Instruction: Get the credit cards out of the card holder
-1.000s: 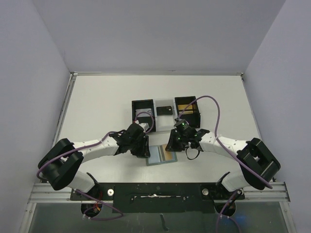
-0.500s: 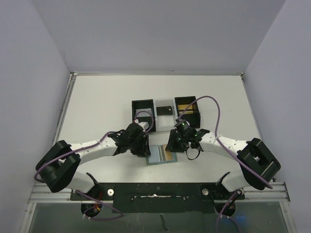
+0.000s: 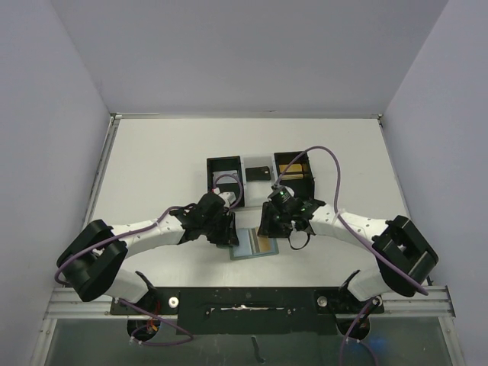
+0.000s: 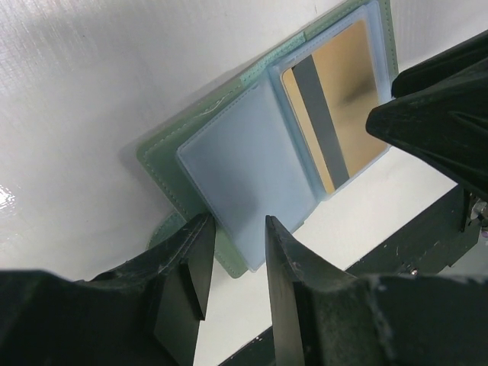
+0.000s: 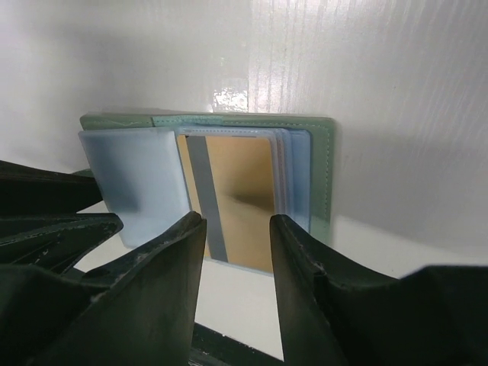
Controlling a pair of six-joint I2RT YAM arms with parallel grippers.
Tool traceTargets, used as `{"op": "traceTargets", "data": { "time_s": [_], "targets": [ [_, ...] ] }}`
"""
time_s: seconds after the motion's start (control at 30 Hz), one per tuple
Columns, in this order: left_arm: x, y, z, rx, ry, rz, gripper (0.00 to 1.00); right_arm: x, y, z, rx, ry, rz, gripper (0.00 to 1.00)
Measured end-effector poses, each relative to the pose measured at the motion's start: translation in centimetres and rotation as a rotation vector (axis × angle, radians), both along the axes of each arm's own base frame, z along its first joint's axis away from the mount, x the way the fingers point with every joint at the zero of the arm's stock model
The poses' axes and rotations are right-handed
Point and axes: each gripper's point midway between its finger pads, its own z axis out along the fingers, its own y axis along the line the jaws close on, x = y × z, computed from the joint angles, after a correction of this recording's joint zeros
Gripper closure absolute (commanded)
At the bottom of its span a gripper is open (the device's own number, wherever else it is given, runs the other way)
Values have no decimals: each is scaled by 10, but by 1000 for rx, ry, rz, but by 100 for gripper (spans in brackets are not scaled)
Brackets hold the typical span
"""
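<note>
The card holder (image 3: 242, 247) lies open on the table between both arms, sage-green outside (image 4: 162, 166), pale blue inside (image 5: 320, 169). A gold credit card (image 4: 345, 114) with a grey stripe sits in its right pocket (image 5: 245, 175) (image 3: 264, 244). My left gripper (image 4: 237, 221) is open at the holder's left edge, its fingertips straddling the corner of the pale blue flap (image 4: 244, 175). My right gripper (image 5: 237, 217) is open just above the gold card's near edge, with nothing between its fingers. From above, the left gripper (image 3: 229, 235) and right gripper (image 3: 268, 227) flank the holder.
Two black open-topped boxes (image 3: 223, 172) (image 3: 294, 174) stand behind the holder; the right one shows something gold inside. Between them lies a pale tray (image 3: 259, 191) holding a dark card (image 3: 259, 172). Purple cables loop off both wrists.
My right gripper's jaws have spread apart and the wrist has shifted slightly left and back. The left gripper and the card holder have stayed where they were.
</note>
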Motion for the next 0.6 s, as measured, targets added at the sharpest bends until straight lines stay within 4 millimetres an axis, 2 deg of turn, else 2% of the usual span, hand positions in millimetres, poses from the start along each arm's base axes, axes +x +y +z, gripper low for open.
{"op": "traceTargets", "data": {
  "time_s": [0.2, 0.37, 0.53, 0.6],
  "targets": [
    [0, 0, 0, 0, 0, -1, 68, 4, -2, 7, -32, -26, 5, 57],
    [-1, 1, -1, 2, 1, -1, 67, -5, -3, -5, -83, -2, 26, 56],
    [-8, 8, -9, 16, 17, 0, 67, -8, 5, -12, -119, 5, 66, 71],
    [-12, 11, -10, -7, 14, 3, 68, -6, 6, -12, -135, -4, 70, 73]
  ]
}}
